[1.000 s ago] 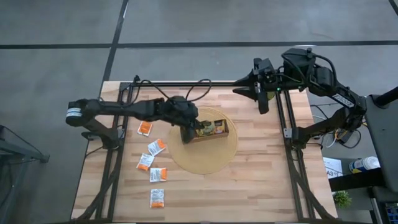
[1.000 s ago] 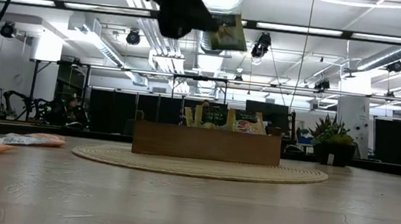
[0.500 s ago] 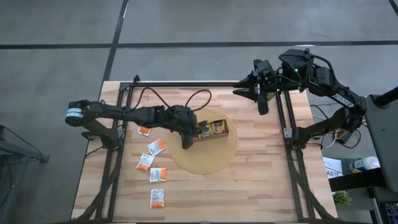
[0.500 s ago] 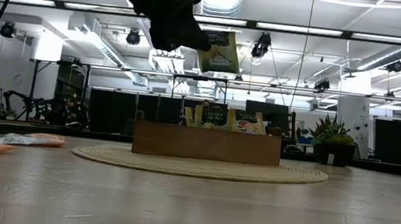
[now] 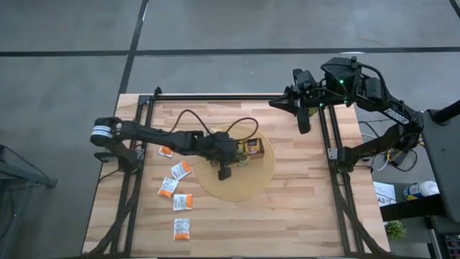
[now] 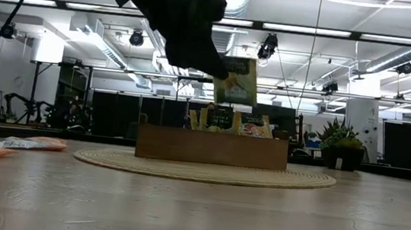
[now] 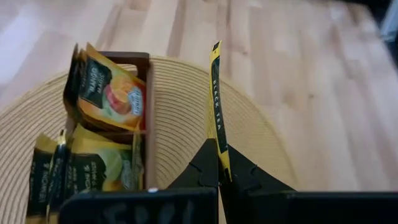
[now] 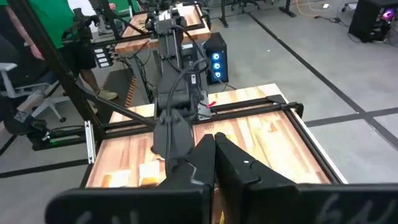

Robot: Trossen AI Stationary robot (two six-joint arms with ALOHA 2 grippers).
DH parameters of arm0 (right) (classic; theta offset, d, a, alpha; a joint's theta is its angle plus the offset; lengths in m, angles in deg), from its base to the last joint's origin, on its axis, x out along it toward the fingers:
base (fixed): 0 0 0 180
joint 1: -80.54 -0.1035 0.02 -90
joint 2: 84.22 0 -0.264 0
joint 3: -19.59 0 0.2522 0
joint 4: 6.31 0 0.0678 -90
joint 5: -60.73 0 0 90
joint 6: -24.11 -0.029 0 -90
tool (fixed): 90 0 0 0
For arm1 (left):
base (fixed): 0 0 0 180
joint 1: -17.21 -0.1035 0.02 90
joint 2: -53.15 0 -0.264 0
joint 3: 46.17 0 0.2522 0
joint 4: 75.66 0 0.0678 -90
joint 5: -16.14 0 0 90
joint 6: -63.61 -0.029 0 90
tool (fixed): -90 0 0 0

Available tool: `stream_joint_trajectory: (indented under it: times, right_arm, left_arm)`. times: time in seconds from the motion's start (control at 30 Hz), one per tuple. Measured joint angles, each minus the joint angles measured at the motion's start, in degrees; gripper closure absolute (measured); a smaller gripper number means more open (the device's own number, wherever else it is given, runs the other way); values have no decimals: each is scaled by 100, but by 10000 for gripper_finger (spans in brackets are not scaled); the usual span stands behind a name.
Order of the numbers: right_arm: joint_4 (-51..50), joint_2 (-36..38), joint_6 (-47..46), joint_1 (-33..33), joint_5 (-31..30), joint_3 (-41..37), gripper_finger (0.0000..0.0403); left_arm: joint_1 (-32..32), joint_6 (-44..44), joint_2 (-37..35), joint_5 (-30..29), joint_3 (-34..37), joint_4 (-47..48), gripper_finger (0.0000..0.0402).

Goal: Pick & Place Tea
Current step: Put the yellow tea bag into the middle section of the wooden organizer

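Note:
My left gripper [image 6: 221, 72] hangs above the brown wooden tray [image 6: 212, 148] and is shut on a yellow-green tea sachet [image 6: 238, 82]. The left wrist view shows that sachet [image 7: 216, 93] edge-on. The tray [image 5: 248, 149] stands on a round woven mat [image 5: 241, 176] and holds upright orange sachets [image 7: 111, 87] and yellow-green sachets [image 7: 87, 168]. Several orange-and-white sachets [image 5: 180, 170] lie flat on the table left of the mat. My right gripper [image 8: 213, 149] is shut on nothing, high over the table's far right corner [image 5: 302, 108]. My left gripper pinches the sachet between its two fingers [image 7: 205, 168] at one end [image 7: 219, 152], near its upper corner [image 6: 224, 69]. The fingers slant down from the table's left side. The sachet stands out past the fingertips, upright on edge, clear of the tray.
The metal frame rails [image 5: 334, 144] run along the table's left, far and right sides. Bare wood lies right of the mat [image 5: 302, 187] and near the front edge. In the right wrist view a person in green [image 8: 37, 31] stands beyond the table.
My left gripper has gone down and a little toward the table's front edge, over the tray. The yellow-green sachet has stayed in its hold and has sunk to just above the sachets standing in the tray.

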Motion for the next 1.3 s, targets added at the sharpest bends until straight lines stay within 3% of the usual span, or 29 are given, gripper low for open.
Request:
stream_joint_trajectory:
  times: [0.27, 0.6, 1.3]
  right_arm:
    - [-103, 2, -39, 0, -107, -22, 394]
    - [-129, 2, -31, 0, -103, -22, 394]
    - [-126, 1, 20, 0, -96, -66, 394]
  left_arm:
    - [6, -73, 337, -907, -137, 93, 402]
    - [-3, -497, 377, -1532, -130, 575, 401]
    - [-56, -608, 425, -1351, 60, 191, 401]
